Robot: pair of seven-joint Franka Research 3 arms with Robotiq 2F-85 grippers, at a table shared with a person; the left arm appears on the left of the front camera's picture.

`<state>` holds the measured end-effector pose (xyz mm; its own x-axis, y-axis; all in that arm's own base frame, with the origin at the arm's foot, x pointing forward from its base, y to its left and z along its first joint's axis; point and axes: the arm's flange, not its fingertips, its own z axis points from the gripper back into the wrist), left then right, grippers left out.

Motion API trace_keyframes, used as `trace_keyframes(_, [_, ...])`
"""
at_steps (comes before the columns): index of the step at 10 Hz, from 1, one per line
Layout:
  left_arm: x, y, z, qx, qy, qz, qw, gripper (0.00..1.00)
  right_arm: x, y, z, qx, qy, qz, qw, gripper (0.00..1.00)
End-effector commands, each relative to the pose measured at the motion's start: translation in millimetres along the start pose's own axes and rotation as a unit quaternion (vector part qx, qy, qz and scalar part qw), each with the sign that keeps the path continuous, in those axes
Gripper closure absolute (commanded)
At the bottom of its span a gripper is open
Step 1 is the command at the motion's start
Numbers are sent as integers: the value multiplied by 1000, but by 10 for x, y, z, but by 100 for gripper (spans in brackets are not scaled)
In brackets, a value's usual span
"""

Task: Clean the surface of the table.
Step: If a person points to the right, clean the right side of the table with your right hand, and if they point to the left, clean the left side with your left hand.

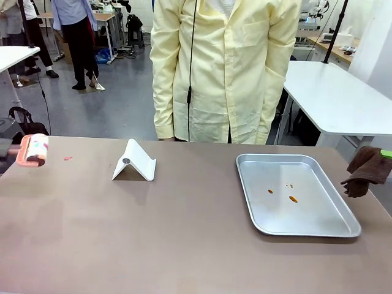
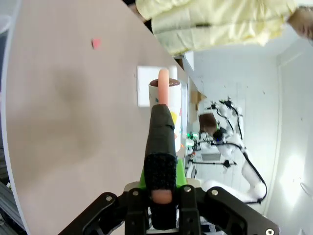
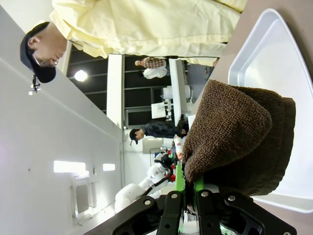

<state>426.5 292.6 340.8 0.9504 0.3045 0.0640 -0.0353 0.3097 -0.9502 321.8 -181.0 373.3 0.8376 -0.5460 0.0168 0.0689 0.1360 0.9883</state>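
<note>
Brown cloth (image 3: 234,132) in right hand (image 3: 188,192); left hand (image 2: 162,192) grips lint roller (image 2: 165,98).

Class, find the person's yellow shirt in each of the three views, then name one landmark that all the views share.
Front view: the yellow shirt is at top centre, beyond the far edge of the table.
Left wrist view: the yellow shirt lies across the top right, turned sideways.
Right wrist view: the yellow shirt runs along the top edge, also sideways.
Shared landmark: the brown table.
</note>
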Motion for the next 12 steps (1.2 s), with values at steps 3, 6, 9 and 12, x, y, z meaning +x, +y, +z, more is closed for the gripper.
trace_keyframes(3, [795,-91,-65,44,8,37,998,78,-5,67,1,-6,-2,-7,1000,100])
trace_keyframes(6, [1022,37,-55,93,-6,38,995,78,-5,67,1,-6,-2,-7,1000,100])
trace_keyframes(9, [1033,286,-96,91,9,51,995,78,-5,67,1,-6,-2,-7,1000,100])
trace_keyframes(12, [1067,362,-140,101,0,61,993,78,-5,67,1,-6,-2,-7,1000,100])
